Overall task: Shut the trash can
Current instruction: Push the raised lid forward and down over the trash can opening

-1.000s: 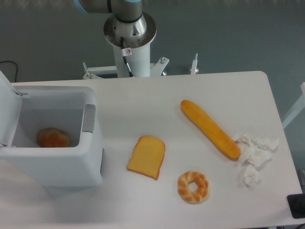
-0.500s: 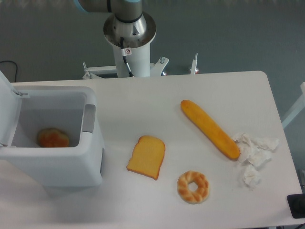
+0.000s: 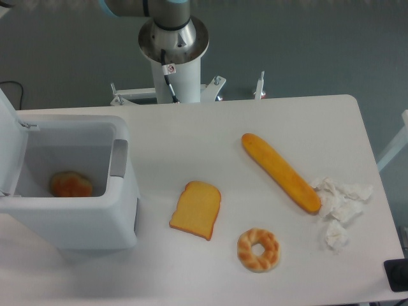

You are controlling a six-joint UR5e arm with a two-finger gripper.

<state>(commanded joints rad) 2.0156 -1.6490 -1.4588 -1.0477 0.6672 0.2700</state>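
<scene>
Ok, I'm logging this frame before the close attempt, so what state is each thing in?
trash can: open, upright
lid: swung up at the left side
grey latch tab: on the right rim, not engaged
round pastry: inside the can
toast slice: flat on the table
baguette: lying diagonally
braided ring: flat
tissue: crumpled
gripper: out of view

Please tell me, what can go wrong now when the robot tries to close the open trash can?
The tool is out of view, so its approach cannot be checked. The lid stands up at the picture's left edge, partly cut off; a push from a bad angle may slip off it. The trash can stands loose on the table, so a sideways push might slide or tip it rather than swing the lid shut.
</scene>
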